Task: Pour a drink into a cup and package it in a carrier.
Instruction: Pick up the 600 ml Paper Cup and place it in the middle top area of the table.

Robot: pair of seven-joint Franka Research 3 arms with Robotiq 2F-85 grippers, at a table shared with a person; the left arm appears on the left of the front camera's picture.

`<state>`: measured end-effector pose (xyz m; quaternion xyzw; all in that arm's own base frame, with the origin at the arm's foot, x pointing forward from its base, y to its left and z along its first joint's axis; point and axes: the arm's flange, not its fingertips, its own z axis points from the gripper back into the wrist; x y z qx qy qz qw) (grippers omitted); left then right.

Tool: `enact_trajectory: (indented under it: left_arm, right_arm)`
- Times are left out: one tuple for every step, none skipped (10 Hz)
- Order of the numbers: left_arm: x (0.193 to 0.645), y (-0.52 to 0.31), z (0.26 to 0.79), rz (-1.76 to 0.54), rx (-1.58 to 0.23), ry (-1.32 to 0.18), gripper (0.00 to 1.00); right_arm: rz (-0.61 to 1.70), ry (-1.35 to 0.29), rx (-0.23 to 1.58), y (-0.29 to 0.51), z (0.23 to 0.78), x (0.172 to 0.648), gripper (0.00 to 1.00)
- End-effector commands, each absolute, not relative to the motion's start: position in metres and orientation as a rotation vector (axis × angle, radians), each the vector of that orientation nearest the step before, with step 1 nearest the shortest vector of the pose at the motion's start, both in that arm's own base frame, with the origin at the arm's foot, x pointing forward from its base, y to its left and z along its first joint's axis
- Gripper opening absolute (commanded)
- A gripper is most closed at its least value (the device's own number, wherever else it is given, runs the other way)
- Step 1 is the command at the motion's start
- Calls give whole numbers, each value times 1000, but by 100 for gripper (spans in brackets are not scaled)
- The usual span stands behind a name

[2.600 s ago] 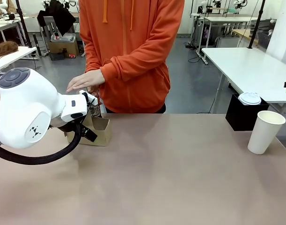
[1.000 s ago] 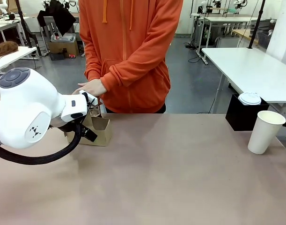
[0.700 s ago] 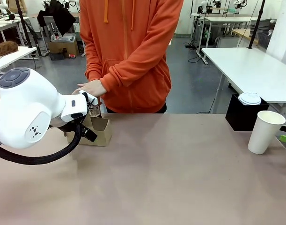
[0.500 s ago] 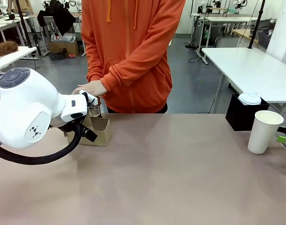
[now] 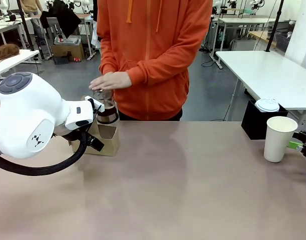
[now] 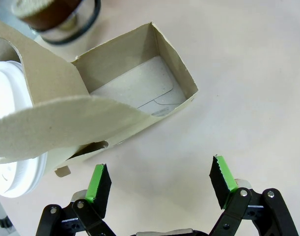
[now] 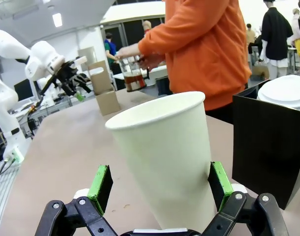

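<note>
Progress is judged to be early: no part of the pour or the packaging is complete. Drink (image 5: 107, 118) is in the glass press jug (image 5: 106, 102). The person's hand (image 5: 110, 80) holds the jug by its top at the far left of the table (image 5: 183, 190), just behind the carrier (image 5: 107, 141). Cup (image 5: 279, 139) stands upright at the far right of the table, well apart from the jug. It is beside the black box (image 5: 258, 126), which bears a white lid (image 5: 267, 105). No dark liquid shows at the cup's mouth and no lid is fitted, so the cup is taken as unfilled.

Right gripper (image 7: 159, 184) has its jaws open, one green pad on each side of the cup's lower wall. A gap shows at one pad, so no grip is made. Left gripper (image 6: 159, 178) has its jaws open and empty, over the table just beside the carrier. The carrier's nearer pocket is vacant. A second white disc (image 6: 7, 147) shows at its other side; whether a cup sits under it cannot be told.

Steps left, by judgement:
- bring cup and jug together
- pour
- fit the lid
- seat the cup in the vacant pocket
</note>
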<state>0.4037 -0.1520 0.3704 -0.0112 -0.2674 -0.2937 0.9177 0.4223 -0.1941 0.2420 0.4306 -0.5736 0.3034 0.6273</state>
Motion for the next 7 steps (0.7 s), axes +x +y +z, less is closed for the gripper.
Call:
enact_trajectory:
  left_arm:
    - [404, -152, 371, -604, -25, -550, 100]
    - [404, -152, 371, -604, -25, -550, 100]
    - [404, -152, 371, -604, -25, -550, 100]
    - [404, -152, 371, -604, -25, -550, 100]
    - [404, -152, 371, -604, -25, -550, 100]
    - [404, -152, 371, -604, -25, -550, 100]
    - [404, -152, 371, -604, -25, -550, 100]
  right_arm:
    - [688, -1340, 920, -178, 239, 431, 100]
    - [682, -1329, 915, -172, 235, 436, 100]
    - [679, -1322, 919, -167, 232, 443, 100]
    - [676, -1324, 919, -161, 232, 449, 100]
    - [673, -1318, 924, -156, 232, 454, 100]
    - [670, -1311, 921, -152, 231, 457, 100]
    - [666, -1306, 931, -148, 230, 460, 100]
